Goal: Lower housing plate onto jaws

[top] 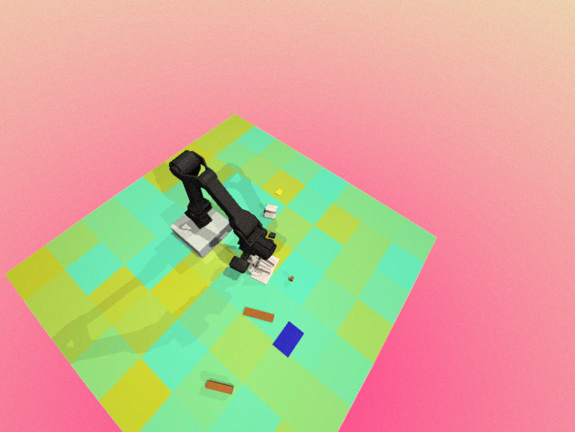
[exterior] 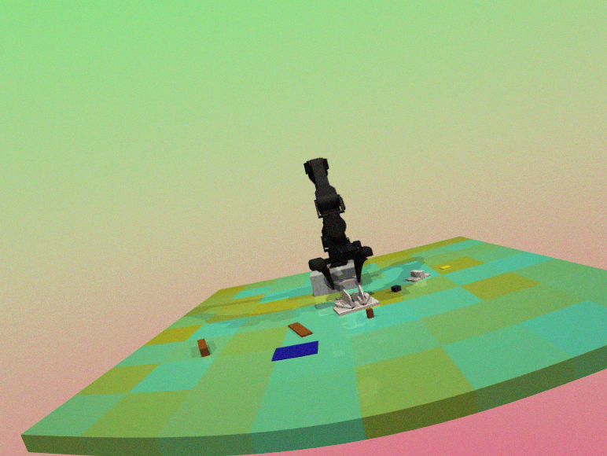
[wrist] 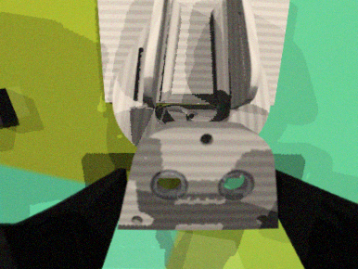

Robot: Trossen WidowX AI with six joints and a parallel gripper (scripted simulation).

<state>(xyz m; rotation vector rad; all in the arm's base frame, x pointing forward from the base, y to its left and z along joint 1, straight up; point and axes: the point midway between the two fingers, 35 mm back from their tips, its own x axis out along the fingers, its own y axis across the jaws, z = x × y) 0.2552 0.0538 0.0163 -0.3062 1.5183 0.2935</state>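
The pale housing plate (wrist: 204, 158) (exterior: 347, 282), with two large round holes, is held between the black fingers of my gripper (wrist: 197, 176) (exterior: 346, 285), which is shut on its side edges. Below and beyond it lies the white base (wrist: 274, 28) (exterior: 343, 310) (top: 266, 279). Two upright jaws stand on the base, the left jaw (wrist: 155, 51) and the right jaw (wrist: 241, 51), with a gap between them. The plate hangs above the near end of the base and overlaps it in the wrist view. The stubs under the plate are hidden, and I cannot tell its exact height.
A black block (top: 272, 234) (exterior: 395, 288) (wrist: 6, 108) and a small white part (top: 270, 211) (exterior: 417, 275) lie beside the base. A small orange block (top: 291, 278) (exterior: 369, 312) is near it. Two orange bars and a blue rectangle (top: 287, 339) (exterior: 296, 351) lie farther out.
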